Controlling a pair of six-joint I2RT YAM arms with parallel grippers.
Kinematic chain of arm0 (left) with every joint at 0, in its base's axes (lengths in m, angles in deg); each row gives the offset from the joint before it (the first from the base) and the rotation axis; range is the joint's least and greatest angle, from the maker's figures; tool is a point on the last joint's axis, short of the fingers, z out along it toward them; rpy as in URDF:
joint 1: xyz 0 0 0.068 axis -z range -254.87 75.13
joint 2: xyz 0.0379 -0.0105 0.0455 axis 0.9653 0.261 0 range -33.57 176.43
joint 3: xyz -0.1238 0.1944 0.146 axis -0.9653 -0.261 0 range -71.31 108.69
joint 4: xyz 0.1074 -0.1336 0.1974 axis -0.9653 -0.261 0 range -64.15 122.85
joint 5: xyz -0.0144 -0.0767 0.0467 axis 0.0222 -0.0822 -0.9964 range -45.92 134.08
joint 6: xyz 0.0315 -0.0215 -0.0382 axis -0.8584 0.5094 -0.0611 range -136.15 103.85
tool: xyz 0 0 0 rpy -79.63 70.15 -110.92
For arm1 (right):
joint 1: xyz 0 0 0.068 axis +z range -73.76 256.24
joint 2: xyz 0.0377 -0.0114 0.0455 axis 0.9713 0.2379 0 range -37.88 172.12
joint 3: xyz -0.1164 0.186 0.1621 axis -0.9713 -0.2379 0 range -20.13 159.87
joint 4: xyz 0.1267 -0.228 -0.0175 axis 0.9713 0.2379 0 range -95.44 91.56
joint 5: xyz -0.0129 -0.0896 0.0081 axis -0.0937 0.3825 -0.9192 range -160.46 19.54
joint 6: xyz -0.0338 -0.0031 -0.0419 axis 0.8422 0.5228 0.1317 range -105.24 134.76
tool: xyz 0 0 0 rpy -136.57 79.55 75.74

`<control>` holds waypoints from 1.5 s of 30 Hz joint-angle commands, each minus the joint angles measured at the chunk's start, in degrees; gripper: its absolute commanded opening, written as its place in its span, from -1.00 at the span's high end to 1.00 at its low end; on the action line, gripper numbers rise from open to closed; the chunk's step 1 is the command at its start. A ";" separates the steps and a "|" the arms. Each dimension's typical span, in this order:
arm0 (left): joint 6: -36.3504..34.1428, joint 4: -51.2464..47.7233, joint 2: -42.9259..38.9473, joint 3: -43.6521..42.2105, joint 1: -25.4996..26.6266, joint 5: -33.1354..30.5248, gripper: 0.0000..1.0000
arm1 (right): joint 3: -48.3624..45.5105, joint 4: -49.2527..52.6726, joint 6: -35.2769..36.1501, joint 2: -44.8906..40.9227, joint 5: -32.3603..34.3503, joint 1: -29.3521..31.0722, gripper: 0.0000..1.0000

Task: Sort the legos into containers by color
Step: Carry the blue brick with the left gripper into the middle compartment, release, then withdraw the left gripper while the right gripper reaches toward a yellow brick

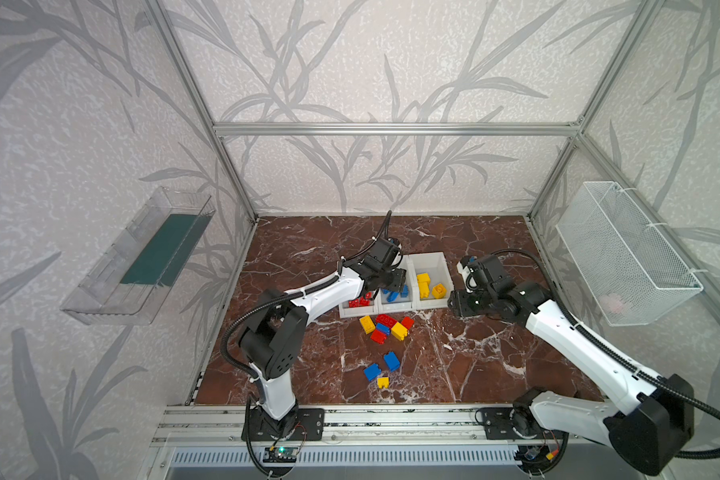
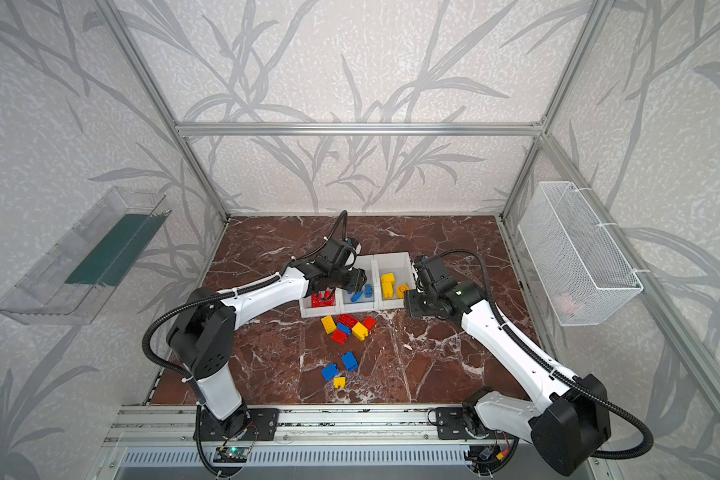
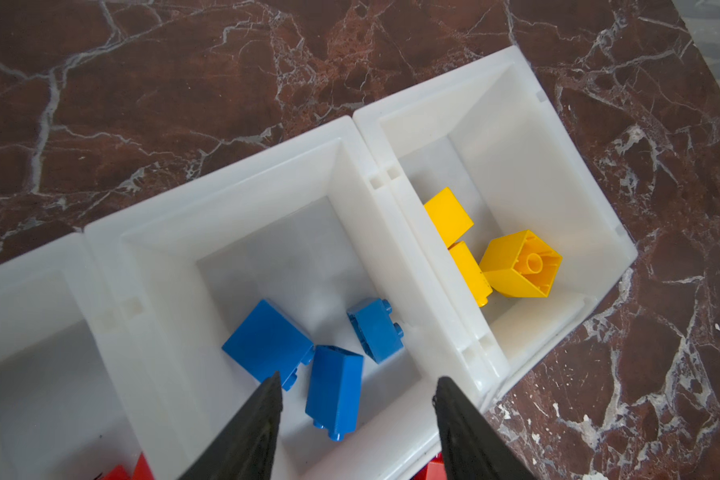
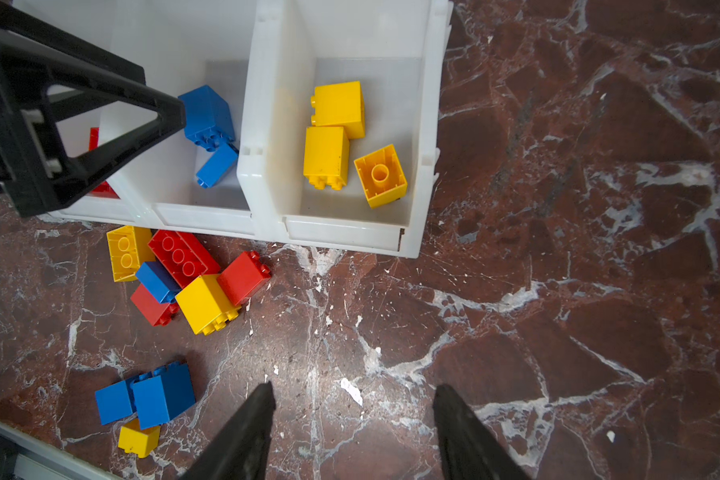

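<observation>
**Left gripper** (image 3: 358, 377): the fingers (image 3: 262, 419) stand moderately apart with nothing between them. It hangs over the middle bin of the white bin row (image 3: 225, 183). Three blue bricks (image 3: 267, 340) lie on that bin's floor beneath it.

**Right gripper** (image 4: 354, 388): the jaws are likewise parted and empty, above bare surface just off the yellow end of the row.

**Bricks:**
- Three yellow bricks (image 4: 337, 104) lie in that end bin, and red bricks (image 1: 360, 302) lie in the opposite end bin.
- A mixed cluster (image 4: 184, 270) of red, yellow and blue pieces, touching one another, sits unsorted just in front of the row.
- An outlying group (image 4: 163, 395) of two blue pieces and one small yellow lies farther out.

**Surface and room:**
- The tabletop (image 1: 454, 365) is red-brown and marble-patterned.
- Pale leaf-patterned walls (image 1: 350, 62) are mounted on an aluminium frame (image 1: 391, 129).
- A clear tray (image 1: 142, 257) hangs on the wall beyond the row's red end, and a wire basket (image 1: 624, 253) beyond its yellow end.

**Obscured:**
- The left arm (image 1: 329, 291) covers most of the red bin in both top views, so the red count cannot be told.
- A pale pink item (image 1: 614, 303) in the basket is too indistinct to identify.
</observation>
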 commanded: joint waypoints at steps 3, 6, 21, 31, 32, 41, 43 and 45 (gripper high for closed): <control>0.97 2.54 -8.17 -5.34 -0.40 0.32 -0.25 | -0.46 0.91 0.26 -0.04 -0.28 0.11 -0.24; 2.79 2.48 -13.10 -10.12 -0.65 -2.40 -0.26 | 0.08 0.61 2.25 0.89 -0.72 2.34 -0.24; 11.95 -0.78 -45.48 -38.23 -2.65 -13.35 -0.38 | 5.54 -2.03 5.63 17.30 -0.51 20.22 -0.23; 16.88 -4.63 -56.28 -44.67 -2.63 -15.03 -0.38 | 13.03 -2.42 7.34 31.53 -0.28 23.47 -0.19; 17.11 -4.77 -57.11 -45.02 -2.66 -15.20 -0.38 | 13.59 -2.42 7.45 32.69 -0.04 23.58 -0.19; 18.07 -6.40 -61.10 -46.47 -2.57 -15.69 -0.38 | 16.85 -2.23 8.09 38.75 1.84 23.85 -0.13; 18.35 -6.44 -61.59 -46.77 -2.62 -15.56 -0.38 | 17.08 -2.48 8.14 39.49 1.86 23.80 -0.09; 18.72 -6.57 -62.08 -47.00 -2.60 -15.51 -0.38 | 17.25 -2.91 8.12 39.88 1.60 23.83 -0.02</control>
